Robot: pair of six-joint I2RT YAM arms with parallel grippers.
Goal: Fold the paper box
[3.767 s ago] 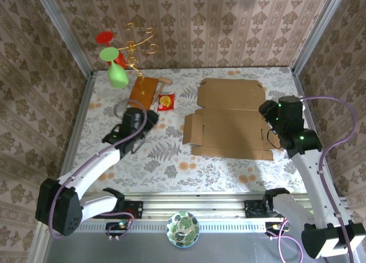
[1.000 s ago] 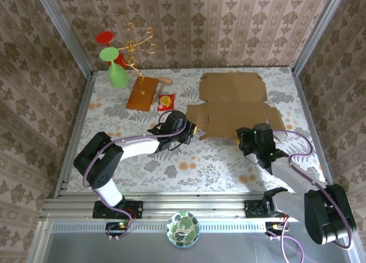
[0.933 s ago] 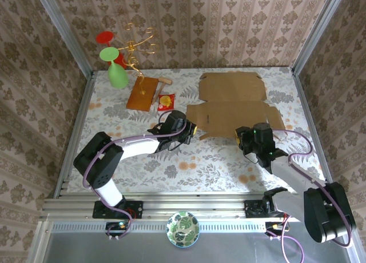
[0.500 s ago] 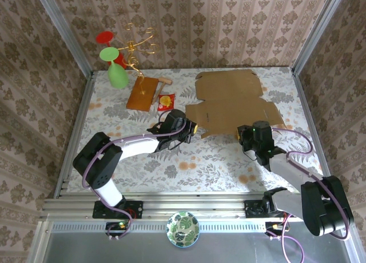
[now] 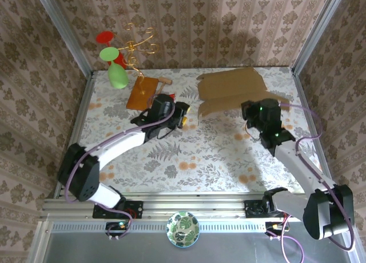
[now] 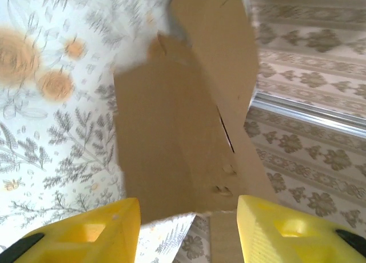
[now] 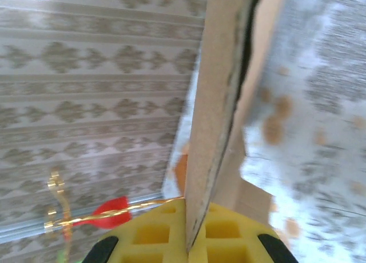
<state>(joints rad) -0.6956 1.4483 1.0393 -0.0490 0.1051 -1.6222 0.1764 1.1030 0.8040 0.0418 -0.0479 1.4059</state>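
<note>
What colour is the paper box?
Plain brown; the paper box shows best from the top external view.

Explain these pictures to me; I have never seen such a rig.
Two robot arms are bolted at the near edge of a table. One picture looks down from above. The other two come from a camera on each wrist, so yellow fingers show at the bottom. The right hand pinches an edge of the paper box. The left hand is open, with the cardboard just ahead of it. A wooden board lies at the back left.
</note>
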